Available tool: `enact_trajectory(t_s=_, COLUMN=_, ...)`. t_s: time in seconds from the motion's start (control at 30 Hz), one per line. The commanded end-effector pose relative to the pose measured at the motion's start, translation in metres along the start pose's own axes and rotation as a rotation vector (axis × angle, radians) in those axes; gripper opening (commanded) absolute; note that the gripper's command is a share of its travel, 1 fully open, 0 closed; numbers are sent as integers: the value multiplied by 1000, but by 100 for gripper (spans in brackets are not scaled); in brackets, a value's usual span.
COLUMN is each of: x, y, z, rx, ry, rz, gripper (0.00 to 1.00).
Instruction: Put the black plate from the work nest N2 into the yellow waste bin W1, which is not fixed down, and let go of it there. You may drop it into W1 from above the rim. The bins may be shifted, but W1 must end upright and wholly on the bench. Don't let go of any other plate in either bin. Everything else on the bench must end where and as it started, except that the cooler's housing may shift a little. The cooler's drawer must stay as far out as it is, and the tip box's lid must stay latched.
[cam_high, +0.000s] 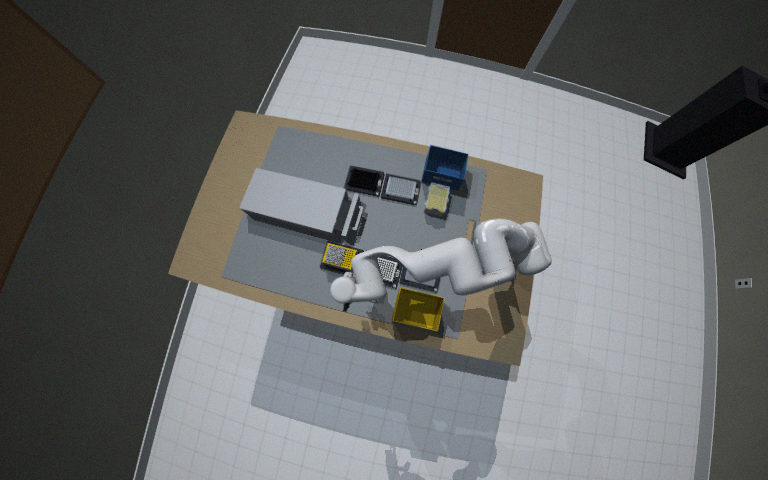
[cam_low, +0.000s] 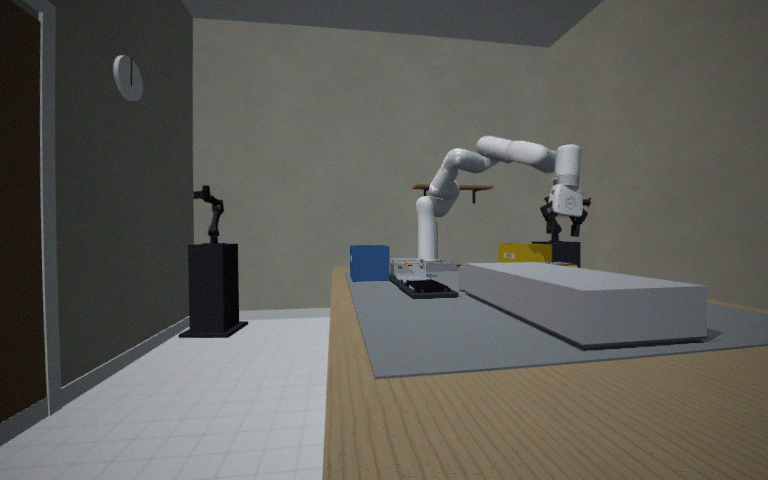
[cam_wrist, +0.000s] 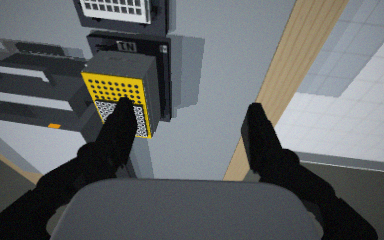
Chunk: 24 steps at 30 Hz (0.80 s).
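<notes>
The matte black gripper (cam_wrist: 192, 125) hung wide open, gripping nothing, near the bench's front edge; the flat black plate (cam_high: 363, 180) lay near the mat's far edge, the boxy yellow bin (cam_high: 417, 309) at the front.

Glossy white arm (cam_high: 453, 260); wood-grain bench (cam_low: 509, 418) under a smooth matt grey mat (cam_low: 430, 333); matt black fingers.

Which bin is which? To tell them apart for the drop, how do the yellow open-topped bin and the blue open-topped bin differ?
The yellow open-topped bin stands at the bench's near edge beside the arm's forearm; the blue open-topped bin stands at the far edge of the grey mat. In the top view the yellow bin looks somewhat wider than the blue one. Both are upright rectangular bins with nothing visible inside.
</notes>
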<state>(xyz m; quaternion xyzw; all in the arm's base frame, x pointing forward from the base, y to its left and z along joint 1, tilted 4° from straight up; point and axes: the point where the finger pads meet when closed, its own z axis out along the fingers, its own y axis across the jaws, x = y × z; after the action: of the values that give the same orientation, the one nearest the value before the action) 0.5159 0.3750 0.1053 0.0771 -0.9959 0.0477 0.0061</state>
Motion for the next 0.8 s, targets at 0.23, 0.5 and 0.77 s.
enact_trajectory(t_s=0.23, x=-1, y=0, z=-3, rx=-3, ry=-5, rz=0, gripper=100)
enact_trajectory(t_s=0.5, x=-1, y=0, z=-3, rx=-3, ry=-5, rz=0, gripper=100)
enact_trajectory(t_s=0.77, x=-3, y=-23, z=-13, rx=-11, ry=-2, rz=210, gripper=100)
